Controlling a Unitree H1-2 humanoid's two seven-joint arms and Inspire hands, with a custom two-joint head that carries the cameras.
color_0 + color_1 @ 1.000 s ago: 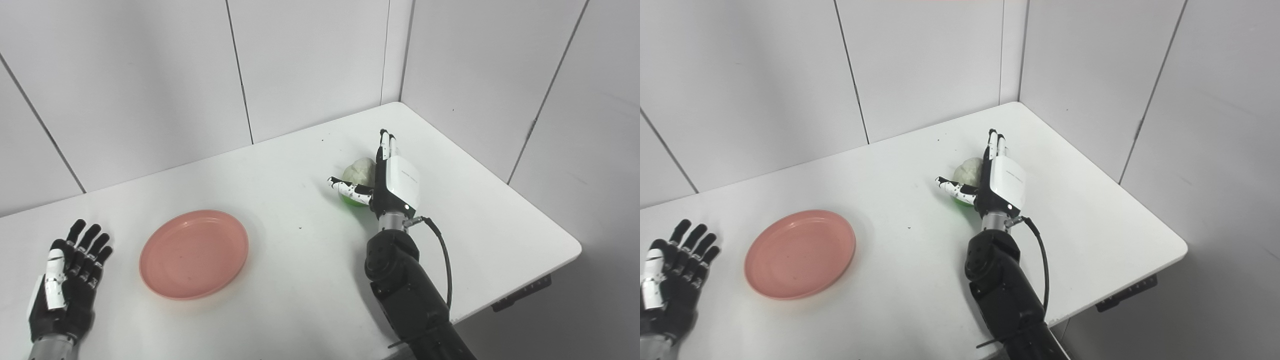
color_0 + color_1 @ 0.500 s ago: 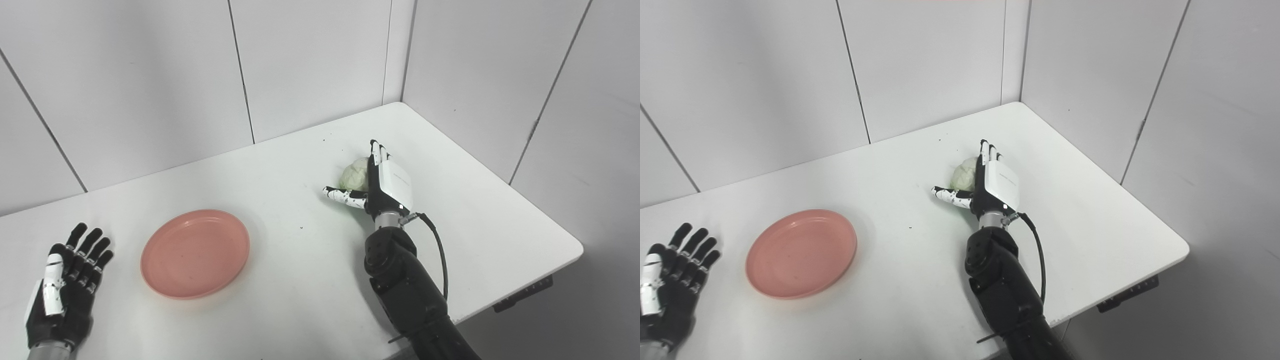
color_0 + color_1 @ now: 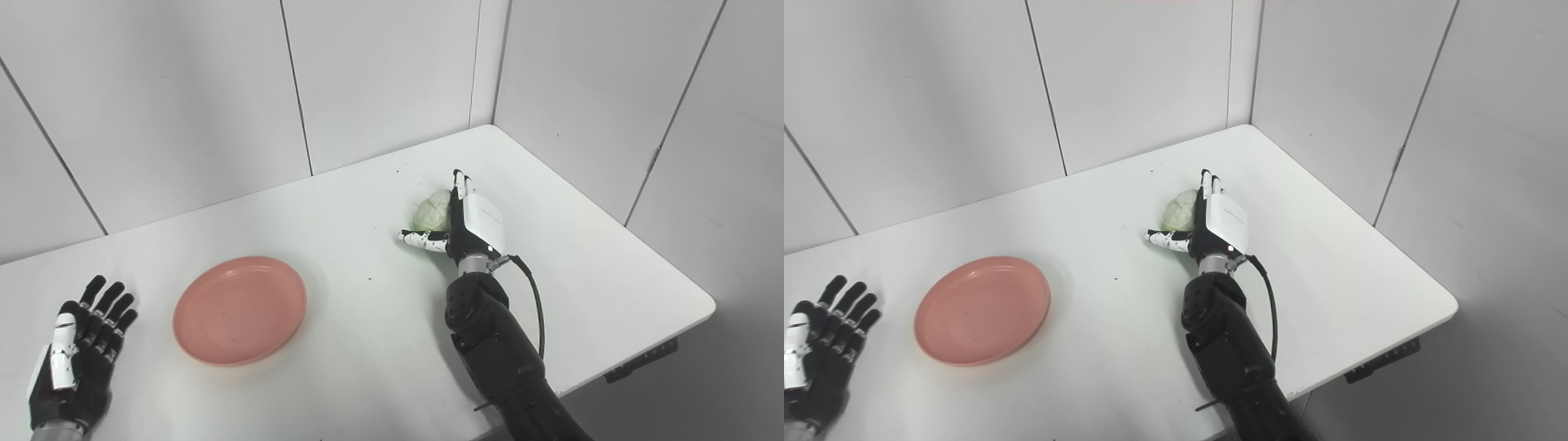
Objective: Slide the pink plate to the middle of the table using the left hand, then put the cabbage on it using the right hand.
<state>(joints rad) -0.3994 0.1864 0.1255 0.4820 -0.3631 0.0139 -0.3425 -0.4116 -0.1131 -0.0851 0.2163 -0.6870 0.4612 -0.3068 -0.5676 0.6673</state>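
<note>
Currently: pink plate point(image 3: 239, 310) empty on the white table point(image 3: 343, 343) toward my left side, my left hand point(image 3: 78, 358) flat beside it, fingers spread, grasping nothing, cabbage point(image 3: 432, 212) on the table against my right hand point(image 3: 468, 220), fingers straight, unclenched.

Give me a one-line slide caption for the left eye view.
Right hand cups the cabbage with fingers extended; the pink plate sits empty beside the open, idle left hand.
</note>
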